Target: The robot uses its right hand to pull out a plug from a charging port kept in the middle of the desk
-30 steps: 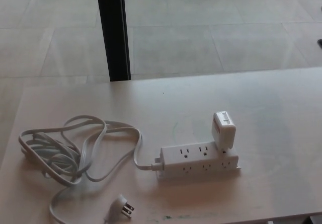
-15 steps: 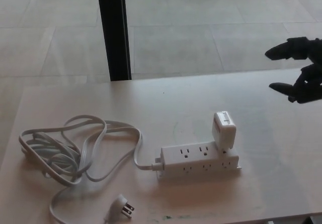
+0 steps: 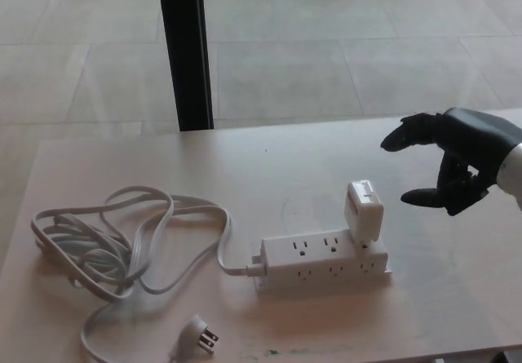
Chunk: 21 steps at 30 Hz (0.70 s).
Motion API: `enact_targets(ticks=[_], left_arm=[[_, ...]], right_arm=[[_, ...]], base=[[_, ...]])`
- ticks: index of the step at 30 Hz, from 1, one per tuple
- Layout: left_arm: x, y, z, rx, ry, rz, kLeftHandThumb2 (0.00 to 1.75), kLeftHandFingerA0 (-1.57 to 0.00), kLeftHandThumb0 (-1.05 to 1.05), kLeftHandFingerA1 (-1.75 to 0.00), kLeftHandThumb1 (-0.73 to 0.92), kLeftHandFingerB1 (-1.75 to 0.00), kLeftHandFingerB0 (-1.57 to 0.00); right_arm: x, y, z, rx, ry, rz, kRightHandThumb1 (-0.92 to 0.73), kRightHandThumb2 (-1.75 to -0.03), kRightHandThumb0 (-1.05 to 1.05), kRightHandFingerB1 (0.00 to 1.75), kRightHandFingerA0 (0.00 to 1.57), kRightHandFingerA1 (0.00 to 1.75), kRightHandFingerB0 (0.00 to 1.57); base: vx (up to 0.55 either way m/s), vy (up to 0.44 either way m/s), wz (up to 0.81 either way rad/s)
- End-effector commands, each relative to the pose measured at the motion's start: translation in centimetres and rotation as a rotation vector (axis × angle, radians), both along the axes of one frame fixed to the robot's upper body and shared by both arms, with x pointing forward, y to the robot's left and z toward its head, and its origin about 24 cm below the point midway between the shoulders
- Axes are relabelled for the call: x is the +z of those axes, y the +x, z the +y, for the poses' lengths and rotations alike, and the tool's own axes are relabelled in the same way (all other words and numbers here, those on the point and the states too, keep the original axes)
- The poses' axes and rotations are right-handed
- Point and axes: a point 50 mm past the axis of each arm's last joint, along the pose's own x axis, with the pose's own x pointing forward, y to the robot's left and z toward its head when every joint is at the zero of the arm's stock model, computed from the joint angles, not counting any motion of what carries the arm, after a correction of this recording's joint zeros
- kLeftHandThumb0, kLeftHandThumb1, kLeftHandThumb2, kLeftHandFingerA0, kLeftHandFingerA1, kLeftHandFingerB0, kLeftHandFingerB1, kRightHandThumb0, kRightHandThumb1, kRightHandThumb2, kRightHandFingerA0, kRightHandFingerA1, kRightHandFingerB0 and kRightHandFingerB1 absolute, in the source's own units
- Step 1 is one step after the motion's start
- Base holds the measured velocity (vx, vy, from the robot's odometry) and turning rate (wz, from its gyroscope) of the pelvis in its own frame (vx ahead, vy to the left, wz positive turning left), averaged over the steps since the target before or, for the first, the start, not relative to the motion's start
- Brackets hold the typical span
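My right hand [image 3: 453,164] hangs up and to the right of the white charger plug [image 3: 363,210], fingers spread, holding nothing. The plug sits in the right end of the power strip [image 3: 322,259], mid-desk. It looks smooth, hard and light; I'd pinch its flat sides, though I bet the light strip lifts with it.

White plug [image 3: 363,210] upright in white charging port [image 3: 323,260]

Soft, even daylight (faint shadows), slightly hazy.
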Motion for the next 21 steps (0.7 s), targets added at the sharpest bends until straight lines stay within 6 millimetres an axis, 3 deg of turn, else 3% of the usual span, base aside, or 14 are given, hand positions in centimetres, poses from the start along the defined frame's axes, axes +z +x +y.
enact_targets(ticks=[1, 7, 8, 9, 10, 11, 13, 14, 15, 16, 18, 19, 20, 21], left_arm=[[0.7, 0.1, 0.7, 0.012, 0.004, -0.014, 0.63, -0.86, -0.93, -0.67, 0.71, -0.6, -0.7], [0.8, 0.3, 0.7, 0.013, 0.007, -0.01, 0.63, -0.88, -0.93, -0.67, 0.71, -0.6, -0.71], [0.8, 0.3, 0.7, 0.007, 0.007, -0.011, 0.64, -0.87, -0.93, -0.67, 0.72, -0.6, -0.69], [0.8, 0.3, 0.6, 0.005, 0.006, -0.012, 0.64, -0.87, -0.93, -0.67, 0.72, -0.6, -0.69], [0.8, 0.3, 0.6, 0.012, 0.0, -0.016, 0.63, -0.87, -0.92, -0.67, 0.72, -0.6, -0.7], [0.8, 0.3, 0.6, 0.011, 0.009, -0.01, 0.63, -0.88, -0.92, -0.67, 0.72, -0.61, -0.73], [0.8, 0.3, 0.6, 0.011, 0.01, -0.009, 0.63, -0.88, -0.92, -0.67, 0.72, -0.61, -0.73], [0.8, 0.3, 0.6, 0.012, 0.004, -0.009, 0.63, -0.88, -0.92, -0.67, 0.72, -0.6, -0.72], [0.8, 0.3, 0.6, 0.012, 0.004, -0.009, 0.63, -0.88, -0.92, -0.67, 0.72, -0.6, -0.72], [0.7, 0.3, 0.6, 0.011, -0.001, -0.014, 0.64, -0.86, -0.93, -0.67, 0.73, -0.59, -0.7], [0.7, 0.3, 0.6, 0.001, -0.001, -0.016, 0.64, -0.87, -0.94, -0.68, 0.74, -0.59, -0.69], [0.8, 0.3, 0.6, 0.001, -0.007, -0.026, 0.64, -0.85, -0.93, -0.68, 0.74, -0.6, -0.69], [0.7, 0.3, 0.6, 0.004, -0.004, -0.024, 0.64, -0.87, -0.95, -0.67, 0.74, -0.59, -0.7], [0.7, 0.3, 0.5, 0.003, 0.0, -0.021, 0.65, -0.88, -0.94, -0.65, 0.75, -0.58, -0.7]], right_arm=[[-1.5, -0.6, 0.6, 0.051, -0.079, 0.02, -0.6, -0.59, -0.71, 0.34, 0.79, 1.03, 0.42], [-2.1, -0.6, 0.9, 0.076, -0.077, 0.025, -0.6, -0.58, -0.68, 0.34, 0.76, 1.31, 0.4], [-2.3, -0.7, 0.9, 0.08, -0.065, 0.029, -0.52, -0.89, -0.8, 0.45, 0.82, 1.32, 0.32], [-2.3, -0.8, 0.9, 0.082, -0.061, 0.03, -0.52, -0.89, -0.8, 0.45, 0.82, 1.32, 0.32], [-2.4, -0.8, 1.0, 0.091, -0.059, 0.035, -0.55, -0.63, -0.7, 0.36, 0.76, 1.55, 0.39], [-2.6, -0.8, 1.2, 0.098, -0.07, 0.03, -0.57, -0.65, -0.71, 0.38, 0.82, 1.61, 0.39], [-2.6, -0.8, 1.2, 0.1, -0.072, 0.029, -0.57, -0.65, -0.71, 0.38, 0.82, 1.61, 0.39], [-2.7, -0.9, 1.3, 0.094, -0.1, 0.036, -0.52, -0.9, -0.81, 0.47, 0.92, 1.38, 0.34], [-2.7, -0.9, 1.3, 0.095, -0.1, 0.036, -0.52, -0.9, -0.81, 0.47, 0.92, 1.38, 0.34], [-2.8, -0.8, 1.4, 0.098, -0.098, 0.033, -0.57, -0.63, -0.71, 0.34, 0.79, 1.48, 0.38], [-2.8, -0.7, 1.6, 0.1, -0.108, 0.029, -0.58, -0.64, -0.71, 0.35, 0.8, 1.51, 0.38], [-2.9, -0.6, 1.7, 0.099, -0.102, 0.034, -0.61, -0.59, -0.68, 0.34, 0.78, 1.32, 0.38], [-2.9, -0.4, 1.9, 0.097, -0.106, 0.026, -0.6, -0.64, -0.7, 0.35, 0.76, 1.53, 0.38], [-2.8, -0.2, 2.1, 0.096, -0.108, 0.022, -0.59, -0.64, -0.71, 0.34, 0.74, 1.51, 0.38]], base=[[0.0, 0.0, 0.0], [0.0, 0.0, 0.0], [0.0, 0.0, 0.0], [0.0, 0.0, 0.0], [0.0, 0.0, 0.0], [0.0, 0.0, 0.0], [0.0, 0.0, 0.0], [0.0, 0.0, 0.0], [0.0, 0.0, 0.0], [0.0, 0.0, 0.0], [0.0, 0.0, 0.0], [0.0, 0.0, 0.0], [0.0, 0.0, 0.0], [0.0, 0.0, 0.0]])
